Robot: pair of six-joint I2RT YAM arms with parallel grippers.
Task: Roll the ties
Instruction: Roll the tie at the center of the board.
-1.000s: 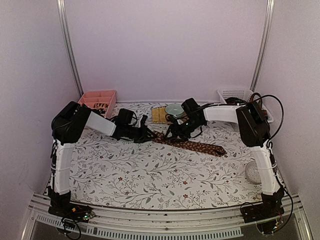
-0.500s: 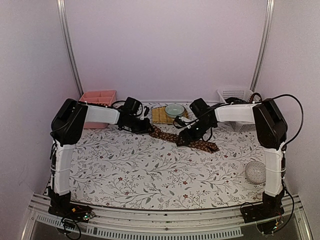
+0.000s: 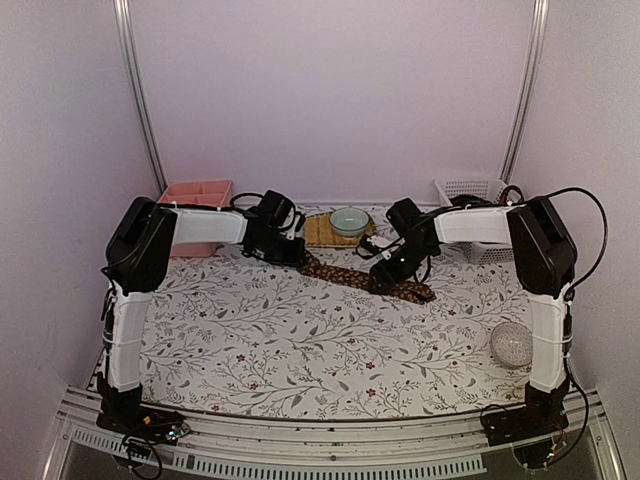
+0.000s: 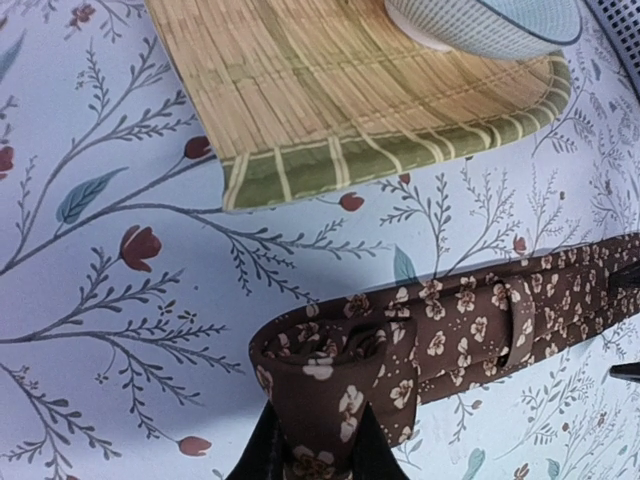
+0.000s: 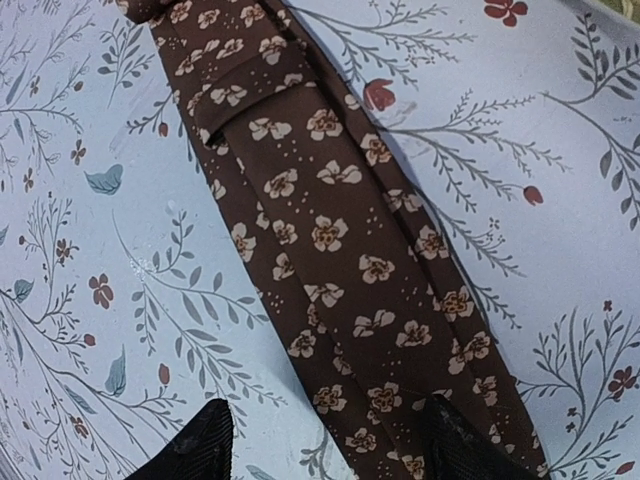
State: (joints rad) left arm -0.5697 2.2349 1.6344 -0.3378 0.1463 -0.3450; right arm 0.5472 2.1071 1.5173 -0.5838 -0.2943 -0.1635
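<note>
A dark brown tie (image 3: 362, 278) with cream flowers lies across the far middle of the table. My left gripper (image 3: 292, 255) is shut on its narrow end, which is curled into a small partial roll (image 4: 335, 375) between the fingers. The rest of the tie runs off to the right in the left wrist view. My right gripper (image 3: 385, 278) is open just above the wider part of the tie (image 5: 330, 270), one finger (image 5: 205, 445) over the table on its left, the other (image 5: 465, 450) over the cloth near its right edge.
A yellowish woven mat (image 3: 322, 232) with a pale green bowl (image 3: 348, 220) on it lies just behind the tie; the mat also shows in the left wrist view (image 4: 330, 90). A pink tray (image 3: 195, 200) stands back left, a white basket (image 3: 480, 195) back right, a clear bowl (image 3: 511, 344) near right.
My right gripper has moved to the right along the tie. The tie's left end has been curled up and the flat length is shorter.
</note>
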